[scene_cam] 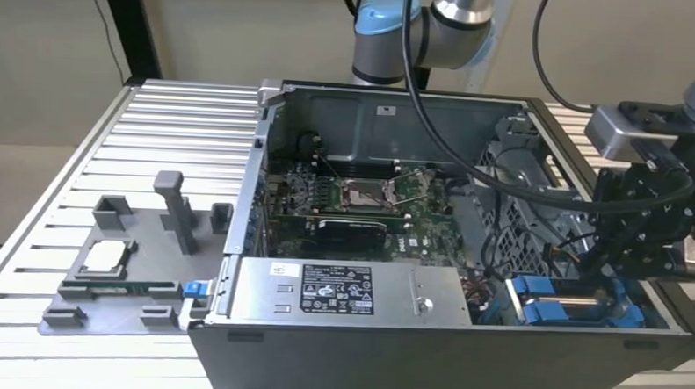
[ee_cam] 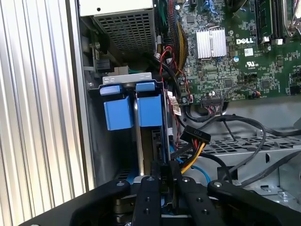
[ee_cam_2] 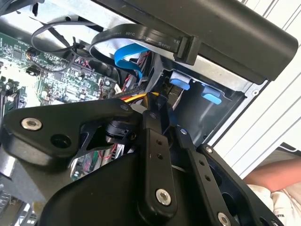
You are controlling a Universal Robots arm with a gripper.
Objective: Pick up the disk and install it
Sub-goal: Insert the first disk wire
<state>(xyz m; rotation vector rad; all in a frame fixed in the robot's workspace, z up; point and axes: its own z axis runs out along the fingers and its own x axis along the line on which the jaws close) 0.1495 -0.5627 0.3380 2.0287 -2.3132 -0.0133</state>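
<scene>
The hand hangs inside the open computer case, low at the corner nearest the exterior view's right, where the drive bay sits. Directly under it in the exterior view lies the disk, a silver-grey slab held in a bright blue frame, resting in the bay among blue clips. The hand's black links reach down to it, but from this view I cannot tell whether the fingertips press on it or stand just off it.

In the first wrist view the hand shows its two fingers drawn close together, almost parallel, with only a thin slot between them. Just beyond the fingers stand two blue tabs side by side in the bay, and a thin metal edge of the disk runs from them back toward the fingertips. Whether the fingers clamp that edge is hidden by the linkage. Beside the fingers a bundle of yellow, red and black wires ends in a black plug.

In the second wrist view the hand points into the same corner, with the blue tabs past its tip and a flat black ribbon cable looping farther out.

Away from the hand, the grey power box lies along the case front, and a grey holder stands on the ribbed tabletop.
</scene>
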